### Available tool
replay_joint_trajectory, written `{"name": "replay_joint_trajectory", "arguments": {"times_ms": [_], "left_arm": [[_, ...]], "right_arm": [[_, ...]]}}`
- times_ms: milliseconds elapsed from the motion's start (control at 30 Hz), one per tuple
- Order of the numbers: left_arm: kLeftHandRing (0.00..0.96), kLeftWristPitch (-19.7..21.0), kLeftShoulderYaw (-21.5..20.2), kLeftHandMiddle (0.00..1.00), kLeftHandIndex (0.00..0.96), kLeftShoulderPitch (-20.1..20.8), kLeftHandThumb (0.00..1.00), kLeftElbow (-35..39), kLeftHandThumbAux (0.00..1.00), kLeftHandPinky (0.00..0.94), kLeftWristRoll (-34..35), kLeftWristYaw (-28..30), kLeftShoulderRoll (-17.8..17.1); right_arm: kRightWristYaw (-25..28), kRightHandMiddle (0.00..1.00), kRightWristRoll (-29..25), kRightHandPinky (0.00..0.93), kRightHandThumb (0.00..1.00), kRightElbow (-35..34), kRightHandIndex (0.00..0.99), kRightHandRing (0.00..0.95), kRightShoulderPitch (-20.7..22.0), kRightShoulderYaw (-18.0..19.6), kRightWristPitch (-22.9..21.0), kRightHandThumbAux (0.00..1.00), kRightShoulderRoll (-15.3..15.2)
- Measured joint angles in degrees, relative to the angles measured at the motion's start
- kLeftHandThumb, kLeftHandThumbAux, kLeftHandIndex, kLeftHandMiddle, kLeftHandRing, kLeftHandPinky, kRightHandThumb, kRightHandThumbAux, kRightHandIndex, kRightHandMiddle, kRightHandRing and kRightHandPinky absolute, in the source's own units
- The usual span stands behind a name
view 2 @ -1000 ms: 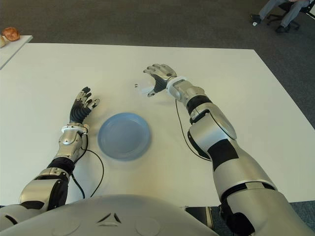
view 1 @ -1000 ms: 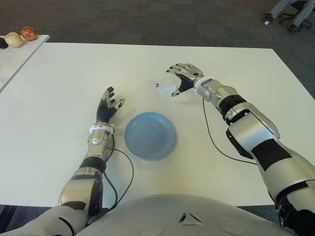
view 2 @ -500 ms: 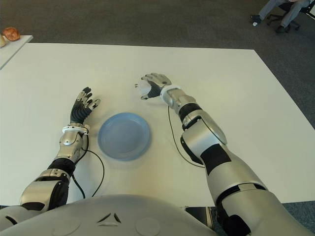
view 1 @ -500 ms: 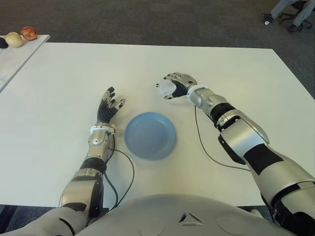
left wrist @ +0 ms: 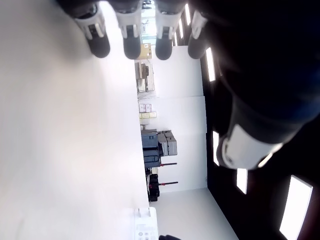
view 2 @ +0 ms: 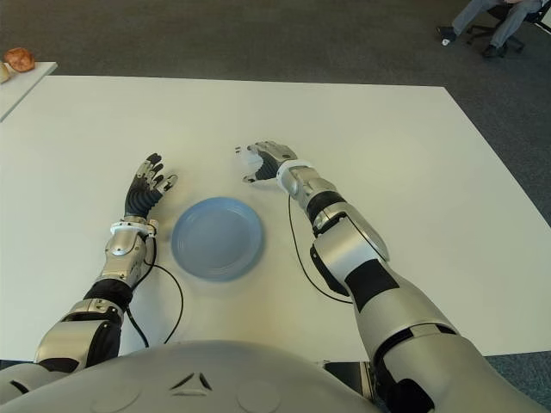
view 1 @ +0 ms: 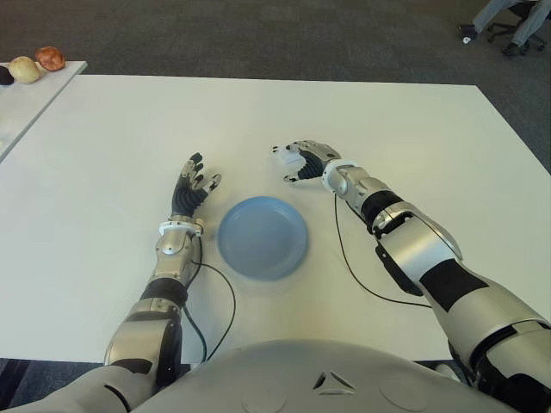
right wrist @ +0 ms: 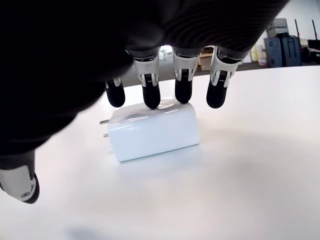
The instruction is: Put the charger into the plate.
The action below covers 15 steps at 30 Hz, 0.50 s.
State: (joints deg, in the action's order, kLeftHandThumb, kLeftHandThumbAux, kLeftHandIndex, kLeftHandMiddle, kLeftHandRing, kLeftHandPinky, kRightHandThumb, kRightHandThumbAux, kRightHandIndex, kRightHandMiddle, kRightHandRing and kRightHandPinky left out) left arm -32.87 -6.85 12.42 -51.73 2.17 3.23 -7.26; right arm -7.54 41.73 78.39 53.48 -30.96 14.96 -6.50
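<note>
The white charger (right wrist: pixel 154 131) lies flat on the white table (view 1: pixel 103 155), just beyond the blue plate (view 1: pixel 263 237); only its left end (view 1: pixel 284 154) shows past the hand. My right hand (view 1: pixel 294 163) arches over it from the right. Its fingertips (right wrist: pixel 151 98) touch the charger's far upper edge, and the thumb stays off to one side, clear of it. The hand is open and has no grip on the charger. The plate holds nothing. My left hand (view 1: pixel 191 185) shows left of the plate, fingers spread and holding nothing.
Thin black cables trail over the table from the right forearm (view 1: pixel 349 262) and the left forearm (view 1: pixel 222 297). A side table (view 1: pixel 21 99) at the far left carries round objects (view 1: pixel 39 64). A person's legs and a chair (view 1: pixel 508 21) show at the far right.
My right hand has come down and leftward over the charger, its fingers now curving over the top. The charger, the plate and the left hand have stayed put.
</note>
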Motion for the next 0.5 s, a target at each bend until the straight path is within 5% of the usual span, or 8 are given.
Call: {"name": "replay_joint_trajectory", "arguments": {"times_ms": [500], "left_arm": [[0.012, 0.9, 0.9, 0.019, 0.001, -1.6, 0.000, 2.7, 0.676, 0.022, 0.0, 0.0, 0.8]], "right_arm": [[0.5, 0.000, -3.1, 0.000, 0.000, -0.4, 0.000, 0.000, -1.5, 3.0, -0.6, 0.478, 0.9]]}}
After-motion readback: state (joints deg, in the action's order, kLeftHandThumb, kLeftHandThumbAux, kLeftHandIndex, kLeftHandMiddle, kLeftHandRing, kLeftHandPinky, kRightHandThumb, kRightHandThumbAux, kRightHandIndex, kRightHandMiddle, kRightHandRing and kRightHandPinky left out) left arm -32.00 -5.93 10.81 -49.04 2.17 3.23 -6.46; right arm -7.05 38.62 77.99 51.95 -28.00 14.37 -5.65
